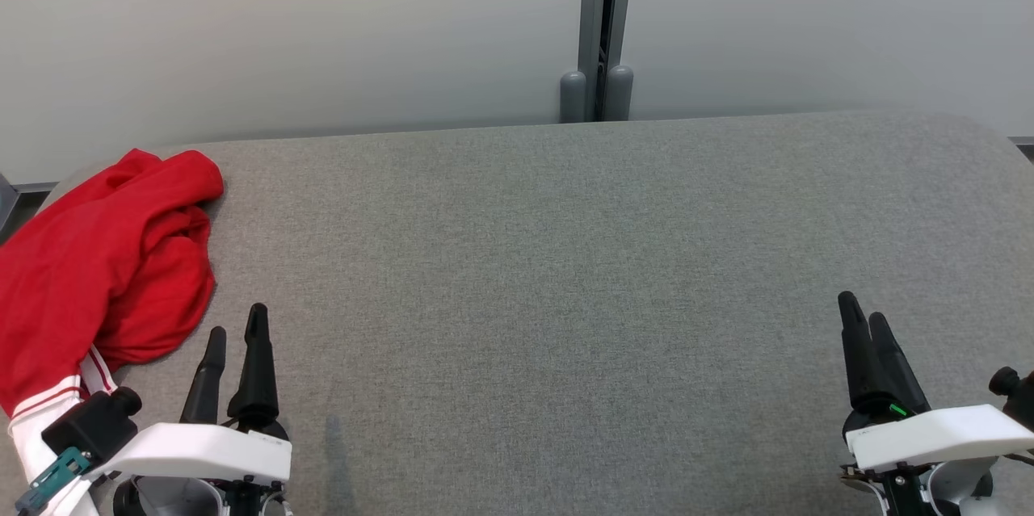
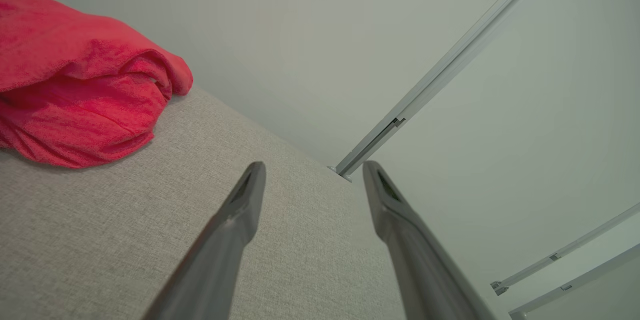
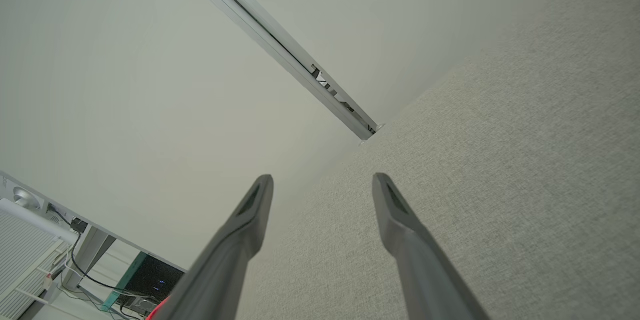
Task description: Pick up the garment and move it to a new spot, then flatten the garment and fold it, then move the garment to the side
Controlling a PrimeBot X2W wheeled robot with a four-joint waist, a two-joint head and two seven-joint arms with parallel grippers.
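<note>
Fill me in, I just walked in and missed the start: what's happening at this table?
A two-armed robot faces a grey fabric-covered table. A red garment with white trim lies crumpled at the table's left edge, untouched. The left gripper is open just beside it, and the right gripper is open at the far right. Neither holds anything.

Grey fabric-covered table (image 1: 565, 258), crumpled red garment (image 1: 105, 258) at its left edge

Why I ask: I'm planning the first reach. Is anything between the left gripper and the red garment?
Nothing visible. The left gripper, fingers open, sits just right of the crumpled red garment at the left end of the grey tabletop; bare surface separates them.
</note>
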